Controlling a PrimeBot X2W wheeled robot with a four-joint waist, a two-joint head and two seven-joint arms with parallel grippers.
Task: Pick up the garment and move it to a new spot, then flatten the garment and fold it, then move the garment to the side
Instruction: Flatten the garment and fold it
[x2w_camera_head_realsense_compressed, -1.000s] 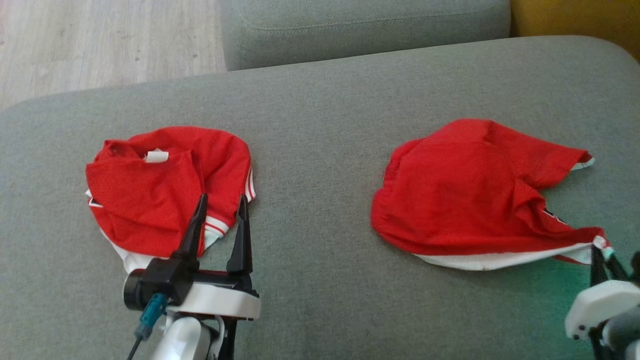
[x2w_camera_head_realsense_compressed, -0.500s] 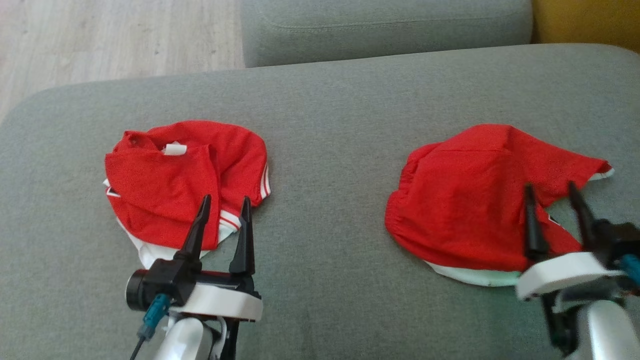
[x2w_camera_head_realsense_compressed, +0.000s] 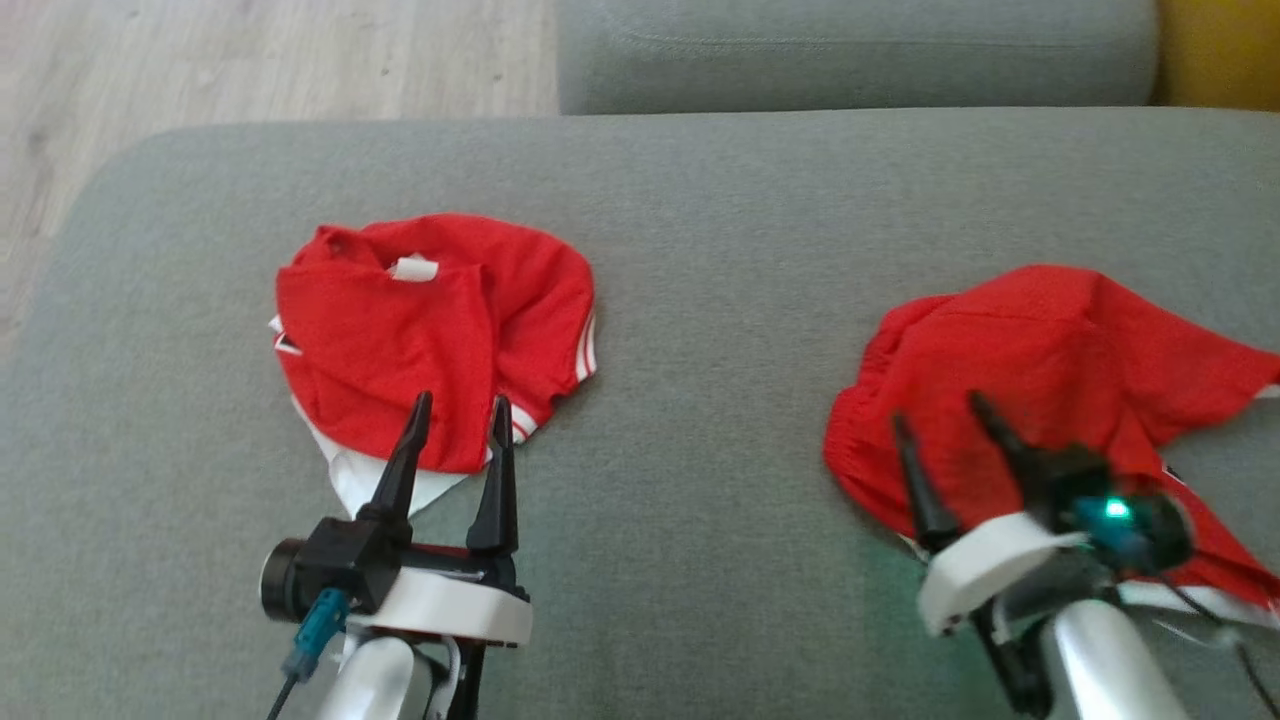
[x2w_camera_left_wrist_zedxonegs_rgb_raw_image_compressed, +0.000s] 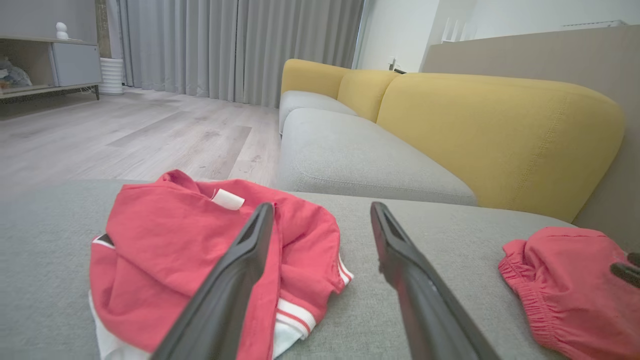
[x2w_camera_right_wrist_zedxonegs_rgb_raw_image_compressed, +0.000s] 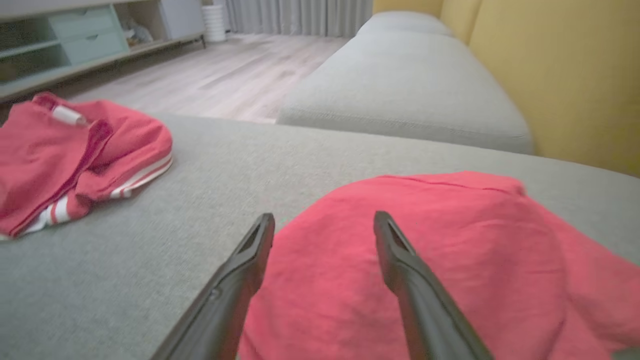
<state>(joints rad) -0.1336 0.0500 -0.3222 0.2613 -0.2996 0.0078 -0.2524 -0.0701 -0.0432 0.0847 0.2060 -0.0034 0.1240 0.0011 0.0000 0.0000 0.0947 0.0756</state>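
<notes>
Head view: the crumpled garment (x2w_camera_head_realsense_compressed: 430, 330) lies to the left on the grey cushion (x2w_camera_head_realsense_compressed: 700, 250). The left gripper (x2w_camera_head_realsense_compressed: 460, 405), jaws apart, points at its near hem. A clean pick likely means pinching one edge, not the bunch.

Left wrist view: the fingers (x2w_camera_left_wrist_zedxonegs_rgb_raw_image_compressed: 240, 265) run low, one over the garment (x2w_camera_left_wrist_zedxonegs_rgb_raw_image_compressed: 170, 235).

Right wrist view: the right gripper (x2w_camera_right_wrist_zedxonegs_rgb_raw_image_compressed: 325, 216), jaws spread, hovers over the other red cloth (x2w_camera_right_wrist_zedxonegs_rgb_raw_image_compressed: 450, 240).

The right tool (x2w_camera_head_realsense_compressed: 938, 409) is blurred in the head view. Its body covers the near part of the red shorts (x2w_camera_head_realsense_compressed: 1050, 340), which run off that view's right edge. The left tool (x2w_camera_head_realsense_compressed: 462, 399) hides a strip of the jersey (x2w_camera_head_realsense_compressed: 400, 330) behind its 2 fingers. A dark mark on the jersey's fold, left of that tool, is too small to read.
</notes>
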